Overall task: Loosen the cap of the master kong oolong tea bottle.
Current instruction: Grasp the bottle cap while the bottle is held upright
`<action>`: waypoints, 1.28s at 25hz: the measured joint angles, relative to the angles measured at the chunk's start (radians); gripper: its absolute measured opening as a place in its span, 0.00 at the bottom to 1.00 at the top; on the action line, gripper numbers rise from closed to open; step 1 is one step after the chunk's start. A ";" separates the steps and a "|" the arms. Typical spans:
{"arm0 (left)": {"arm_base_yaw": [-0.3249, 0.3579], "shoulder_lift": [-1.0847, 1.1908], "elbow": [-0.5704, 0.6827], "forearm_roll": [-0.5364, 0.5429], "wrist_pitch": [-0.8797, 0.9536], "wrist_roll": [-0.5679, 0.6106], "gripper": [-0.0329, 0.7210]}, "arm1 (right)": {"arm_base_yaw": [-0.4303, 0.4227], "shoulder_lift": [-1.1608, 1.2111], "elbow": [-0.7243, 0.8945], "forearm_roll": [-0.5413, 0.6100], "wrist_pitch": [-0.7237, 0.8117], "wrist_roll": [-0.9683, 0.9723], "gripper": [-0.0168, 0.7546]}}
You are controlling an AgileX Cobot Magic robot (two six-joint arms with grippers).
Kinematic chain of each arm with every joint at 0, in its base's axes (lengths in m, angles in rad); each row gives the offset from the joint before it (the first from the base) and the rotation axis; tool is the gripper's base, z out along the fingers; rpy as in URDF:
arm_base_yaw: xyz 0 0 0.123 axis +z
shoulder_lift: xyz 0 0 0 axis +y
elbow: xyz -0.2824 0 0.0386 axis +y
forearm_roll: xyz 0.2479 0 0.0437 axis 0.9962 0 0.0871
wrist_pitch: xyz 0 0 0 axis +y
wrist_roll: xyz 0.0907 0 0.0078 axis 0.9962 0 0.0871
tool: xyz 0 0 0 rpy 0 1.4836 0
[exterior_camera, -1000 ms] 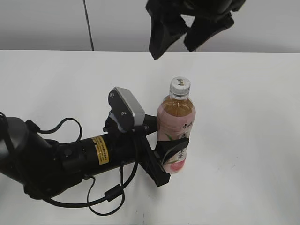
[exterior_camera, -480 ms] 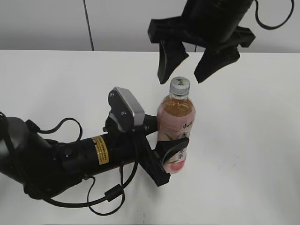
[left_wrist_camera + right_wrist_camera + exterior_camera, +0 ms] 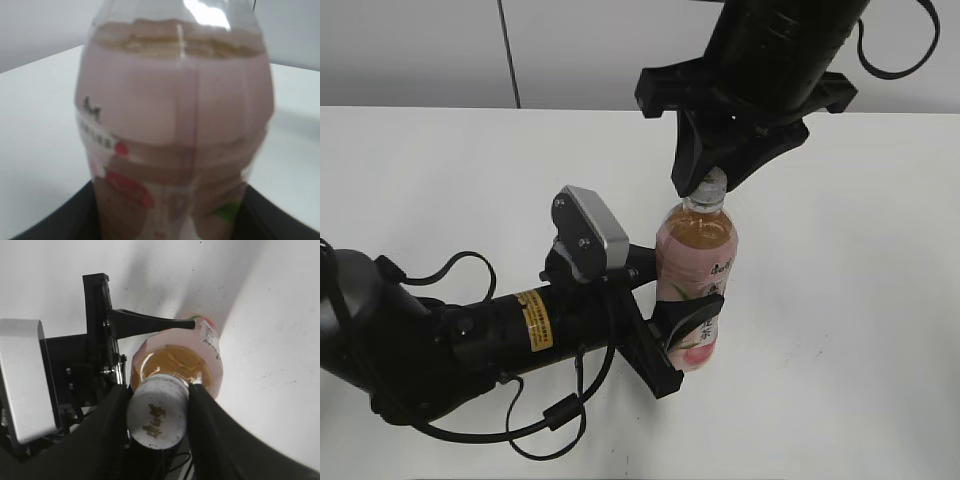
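Observation:
The master kong oolong tea bottle point(image 3: 696, 270) stands upright on the white table point(image 3: 840, 300), amber tea inside and a pale pink label. It fills the left wrist view point(image 3: 175, 130). My left gripper point(image 3: 682, 335) is shut on its lower body from the left side. My right gripper point(image 3: 710, 180) has come down from above and its two black fingers press both sides of the white cap point(image 3: 157, 412), which shows a small dark mark on top. In the exterior view much of the cap point(image 3: 712, 185) shows between the fingers.
The left arm point(image 3: 470, 330) with its grey wrist camera point(image 3: 590, 235) and loose cables lies across the table's front left. A grey wall point(image 3: 420, 50) with a dark vertical seam stands behind the table.
My right gripper has come down from above the bottle and closed its fingers round the cap. The left gripper and the bottle have not moved.

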 joint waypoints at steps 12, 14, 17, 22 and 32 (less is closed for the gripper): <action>0.000 0.000 0.000 0.008 0.000 0.001 0.55 | 0.000 0.000 0.000 0.012 0.000 -1.084 0.38; 0.000 0.000 0.000 0.009 0.000 0.001 0.55 | 0.000 0.000 0.000 0.011 0.003 -1.283 0.38; 0.000 0.000 -0.001 0.009 0.000 0.002 0.55 | 0.000 -0.001 0.000 0.002 0.004 -1.429 0.38; 0.000 0.000 -0.001 0.009 0.000 0.002 0.55 | 0.002 -0.001 -0.001 -0.002 0.004 -1.465 0.38; 0.000 0.000 -0.001 0.015 -0.001 0.000 0.55 | 0.001 -0.001 -0.101 0.060 0.002 -1.084 0.75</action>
